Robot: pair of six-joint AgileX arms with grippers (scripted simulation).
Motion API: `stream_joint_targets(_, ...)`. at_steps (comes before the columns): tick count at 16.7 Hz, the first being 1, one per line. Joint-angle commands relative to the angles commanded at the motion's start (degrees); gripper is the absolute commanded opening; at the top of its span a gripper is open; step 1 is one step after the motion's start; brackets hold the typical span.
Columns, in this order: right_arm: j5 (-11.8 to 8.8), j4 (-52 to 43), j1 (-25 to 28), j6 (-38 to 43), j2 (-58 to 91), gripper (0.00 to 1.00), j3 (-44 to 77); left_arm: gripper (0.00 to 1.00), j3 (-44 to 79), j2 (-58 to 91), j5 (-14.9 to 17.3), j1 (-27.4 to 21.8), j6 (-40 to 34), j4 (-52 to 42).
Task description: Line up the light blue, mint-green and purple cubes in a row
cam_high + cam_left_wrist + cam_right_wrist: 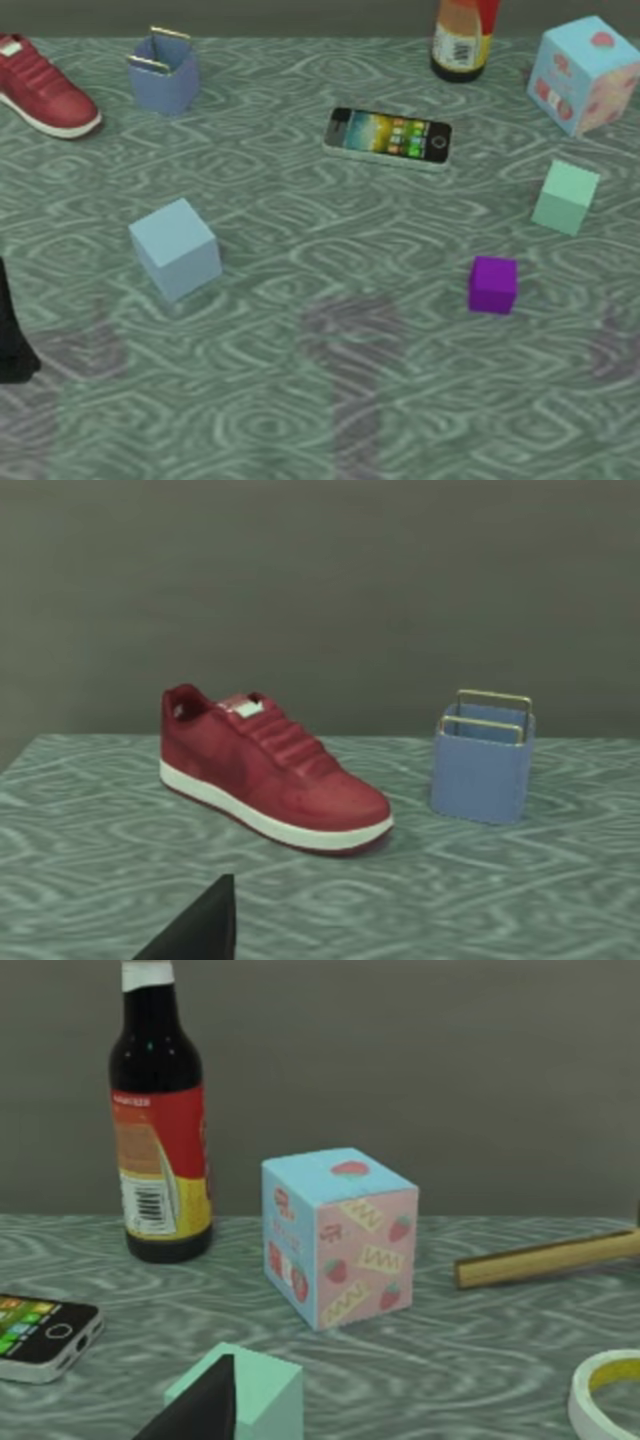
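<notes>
Right wrist view: mint-green cube (pixel 262 1388) just beside tool.

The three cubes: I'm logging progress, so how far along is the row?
Nothing looks done: the large light blue cube sits at the table's left, the mint-green cube and small purple cube apart at the right, forming no row. Neither gripper holds anything in the top view. All three placements remain.

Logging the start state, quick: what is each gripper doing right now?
Left gripper: at the table's left edge, nothing held in view.
Right gripper: empty, just beside the mint-green cube.
</notes>
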Motion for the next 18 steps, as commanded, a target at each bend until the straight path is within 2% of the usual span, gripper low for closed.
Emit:
stream_joint_targets(4, -0.10, -1.22, 0.58, 0.68, 1.75, 1.00, 1.75, 1.00, 0.00, 0.00, 0.00, 0.00, 0.00, 0.00)
stream_joint_targets(8, -0.24, -8.16, 3.44, 4.47, 12.50, 1.00, 12.04, 1.00, 0.00, 0.00, 0.00, 0.00, 0.00, 0.00)
stream_joint_targets(12, -0.12, -19.45, 7.62, 10.27, 32.67, 1.00, 28.11, 1.00, 0.00, 0.00, 0.00, 0.00, 0.00, 0.00)
stream_joint_targets(18, 0.12, -39.75, 14.88, 20.05, 71.10, 1.00, 54.70, 1.00, 0.00, 0.00, 0.00, 0.00, 0.00, 0.00)
